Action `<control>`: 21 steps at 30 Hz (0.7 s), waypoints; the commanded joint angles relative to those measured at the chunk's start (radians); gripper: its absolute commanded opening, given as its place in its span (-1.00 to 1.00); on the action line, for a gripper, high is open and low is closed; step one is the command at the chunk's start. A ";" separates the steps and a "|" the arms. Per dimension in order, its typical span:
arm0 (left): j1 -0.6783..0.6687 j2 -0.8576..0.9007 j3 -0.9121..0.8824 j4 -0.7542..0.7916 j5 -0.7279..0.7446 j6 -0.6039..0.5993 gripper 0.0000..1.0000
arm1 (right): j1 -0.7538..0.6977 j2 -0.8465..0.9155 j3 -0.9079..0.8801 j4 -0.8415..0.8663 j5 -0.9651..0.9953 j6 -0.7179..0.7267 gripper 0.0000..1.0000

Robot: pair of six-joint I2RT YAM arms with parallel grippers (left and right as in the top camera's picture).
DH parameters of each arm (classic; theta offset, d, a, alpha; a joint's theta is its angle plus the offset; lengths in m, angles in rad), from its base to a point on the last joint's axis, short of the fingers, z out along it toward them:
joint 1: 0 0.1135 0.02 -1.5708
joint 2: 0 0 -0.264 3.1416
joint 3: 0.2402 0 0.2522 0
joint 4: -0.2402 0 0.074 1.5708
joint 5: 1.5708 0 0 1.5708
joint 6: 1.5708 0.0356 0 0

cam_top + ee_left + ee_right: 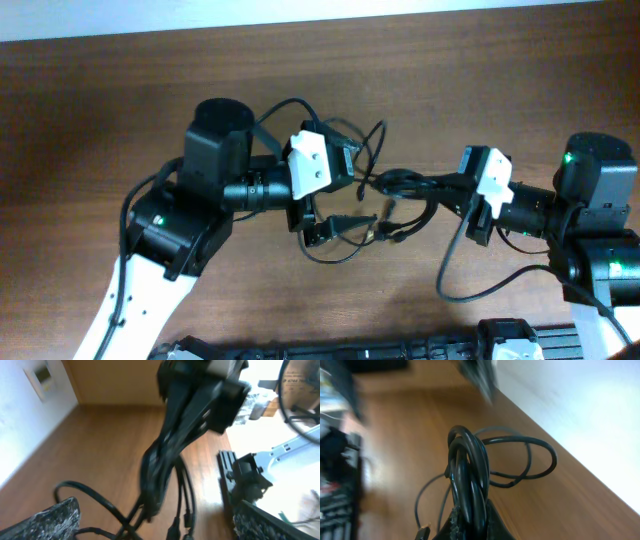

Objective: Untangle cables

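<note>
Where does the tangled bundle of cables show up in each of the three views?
Overhead: cables at centre, one end in the right gripper.
Left wrist: cables hang down the middle from the top.
Right wrist: cables at lower centre, looped, reaching up from the bottom edge.
Shared landmark: the brown wooden table under them in all three.

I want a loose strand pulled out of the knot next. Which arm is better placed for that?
Left. The left fingers stand open either side of the dangling plug ends, while the right fingers are shut on the cables, anchoring the bundle.
</note>
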 commanded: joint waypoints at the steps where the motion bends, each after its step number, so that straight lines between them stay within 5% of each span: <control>1: -0.003 0.026 0.016 -0.038 -0.014 0.003 0.98 | -0.001 -0.031 0.011 0.037 -0.276 0.012 -0.92; 13: -0.003 0.050 0.016 -0.198 -0.671 0.002 0.98 | -0.002 -0.043 0.011 0.116 -0.310 0.012 -0.93; 21: -0.003 0.050 0.016 -0.282 -0.947 -0.007 0.98 | -0.001 -0.043 0.011 0.118 -0.138 0.117 -0.92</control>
